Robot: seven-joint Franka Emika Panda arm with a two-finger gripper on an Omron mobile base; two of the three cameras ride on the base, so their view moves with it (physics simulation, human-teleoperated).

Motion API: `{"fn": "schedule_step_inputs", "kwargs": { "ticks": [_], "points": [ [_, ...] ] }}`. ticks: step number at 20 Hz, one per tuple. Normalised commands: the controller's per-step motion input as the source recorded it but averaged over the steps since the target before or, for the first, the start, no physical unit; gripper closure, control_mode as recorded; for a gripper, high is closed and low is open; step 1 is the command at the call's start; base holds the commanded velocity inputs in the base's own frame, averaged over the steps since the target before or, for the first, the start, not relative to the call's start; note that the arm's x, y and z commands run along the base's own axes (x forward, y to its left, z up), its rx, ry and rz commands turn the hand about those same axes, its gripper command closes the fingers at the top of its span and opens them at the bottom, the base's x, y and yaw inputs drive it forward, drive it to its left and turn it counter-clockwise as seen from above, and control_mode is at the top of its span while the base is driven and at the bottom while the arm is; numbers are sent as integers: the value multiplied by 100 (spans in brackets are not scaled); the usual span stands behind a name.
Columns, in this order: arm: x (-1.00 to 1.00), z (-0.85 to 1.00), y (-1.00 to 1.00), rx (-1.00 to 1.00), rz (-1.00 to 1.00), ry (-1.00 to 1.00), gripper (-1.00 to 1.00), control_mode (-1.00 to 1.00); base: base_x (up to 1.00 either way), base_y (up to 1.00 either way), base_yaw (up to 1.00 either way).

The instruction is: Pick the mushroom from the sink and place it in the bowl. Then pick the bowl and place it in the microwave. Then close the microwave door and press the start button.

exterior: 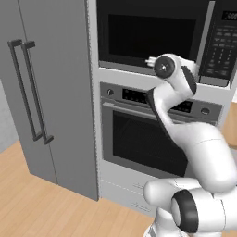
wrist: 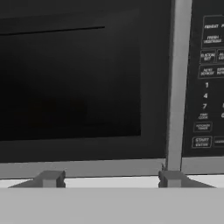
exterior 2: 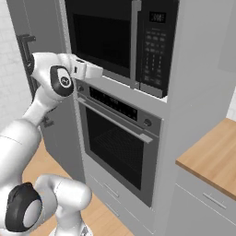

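The microwave (exterior: 152, 37) is built into the wall unit, and the microwave door (wrist: 70, 83) is shut, its black window dark. A grey handle strip (wrist: 177, 83) separates the door from the button panel (wrist: 209, 78), where the start button (wrist: 201, 141) sits low down. My gripper (wrist: 110, 179) hovers close in front of the door's lower edge, open, with nothing between its fingers. The base views show the gripper (exterior: 152, 61) (exterior 2: 97, 71) at the microwave's bottom edge. The mushroom, the bowl and the sink are out of view.
A larger oven (exterior: 148, 139) with a bar handle sits directly below the microwave. A tall grey fridge (exterior: 32, 92) with two vertical handles stands to the left. To the right is a wooden counter (exterior 2: 212, 156) over grey drawers.
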Motion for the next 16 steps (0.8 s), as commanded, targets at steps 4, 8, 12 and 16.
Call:
{"fn": "schedule_step_inputs", "kwargs": {
  "ticks": [4, 8, 12, 16],
  "points": [
    [-100, 0, -18, 0, 0, 0, 100, -100, 0, 0, 0],
    [-92, -16, -9, -3, 1, 0, 100, -100, 0, 0, 0],
    [-50, -4, -16, 0, 2, 0, 100, -100, 0, 0, 0],
    [-16, -2, -48, 0, 2, 0, 100, -100, 0, 0, 0]
  ]
}}
